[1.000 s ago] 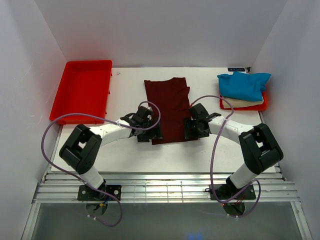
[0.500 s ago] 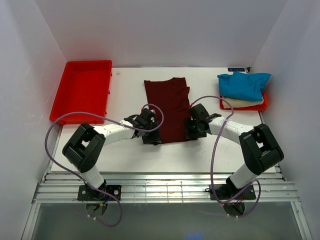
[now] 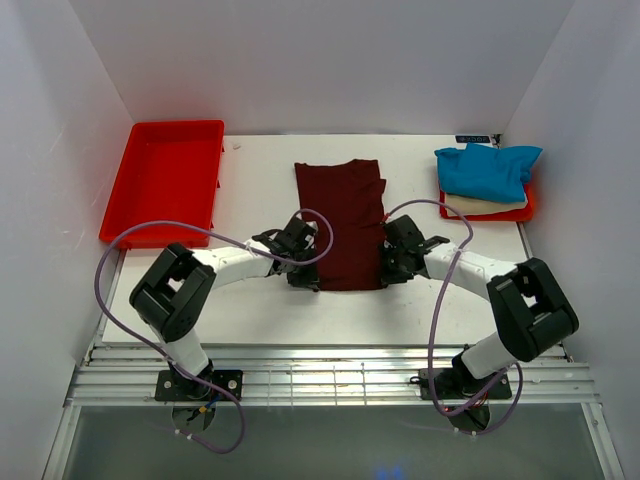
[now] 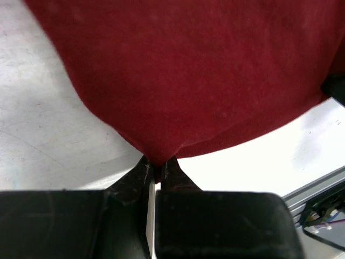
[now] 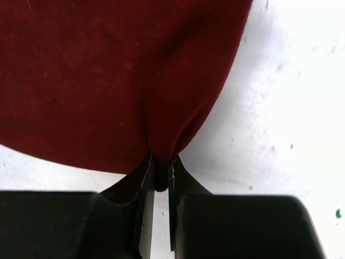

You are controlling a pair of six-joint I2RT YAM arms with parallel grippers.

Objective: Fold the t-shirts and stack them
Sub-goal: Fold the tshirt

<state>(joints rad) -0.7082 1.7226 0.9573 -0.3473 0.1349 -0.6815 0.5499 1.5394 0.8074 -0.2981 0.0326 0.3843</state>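
A dark maroon t-shirt [image 3: 342, 215] lies folded lengthwise in the middle of the table. At its near left corner my left gripper [image 3: 306, 277] is shut on the cloth, and the maroon fabric [image 4: 178, 81] bunches between the fingertips [image 4: 173, 168]. On the near right corner my right gripper [image 3: 388, 268] is shut the same way, pinching the maroon hem [image 5: 124, 75] between its fingertips [image 5: 146, 167]. A bright blue t-shirt [image 3: 487, 168] rests on a cream one [image 3: 484, 206] at the back right.
A large empty red tray [image 3: 163, 182] stands at the back left. A smaller red tray [image 3: 521, 213] under the blue and cream pile sits against the right wall. White walls close in the table on three sides.
Both grippers have gone from open to shut on the near corners of the maroon t-shirt. The near edge has drawn in and the shirt has shifted slightly to the right.
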